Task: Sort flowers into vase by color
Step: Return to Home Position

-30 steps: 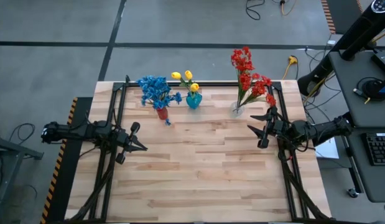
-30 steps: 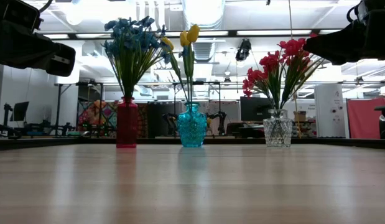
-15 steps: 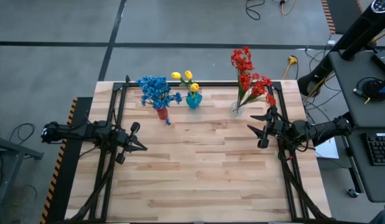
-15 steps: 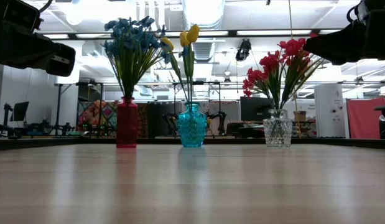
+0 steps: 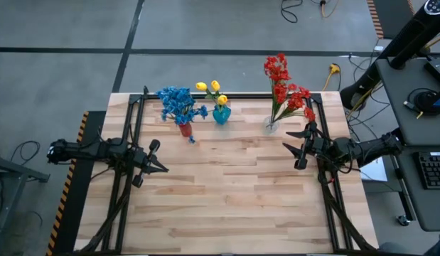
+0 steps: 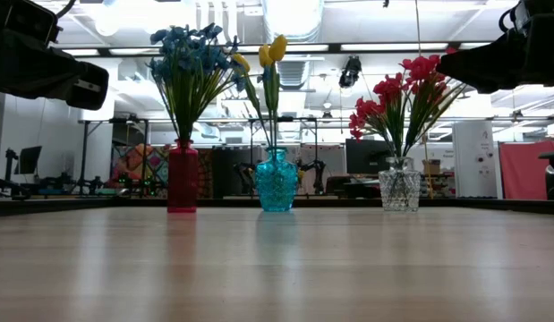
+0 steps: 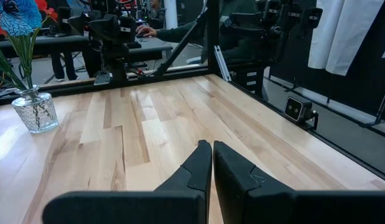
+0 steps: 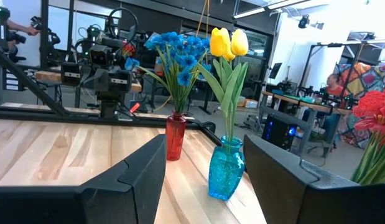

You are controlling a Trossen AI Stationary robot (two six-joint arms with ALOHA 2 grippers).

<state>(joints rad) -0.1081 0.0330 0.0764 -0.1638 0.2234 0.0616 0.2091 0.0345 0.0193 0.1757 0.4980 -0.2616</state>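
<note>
High view — left end effector (image 5: 163, 168) together, right end effector (image 5: 299, 148) apart. Its swing could topple the nearby glass vase (image 5: 270, 125).

Ahead of the right gripper (image 8: 204, 142), the red flowers (image 8: 374, 134) ran off the picture's edge, only a few blooms and stems showing. Far ahead of the left gripper (image 7: 213, 144), their heads over the transparent vase (image 7: 35, 112) were cropped too, and a person (image 7: 173, 31) beyond was mostly hidden, perhaps seated. In the low view, the left arm (image 6: 44, 67) and right arm (image 6: 509, 58) were cut off above.
</note>
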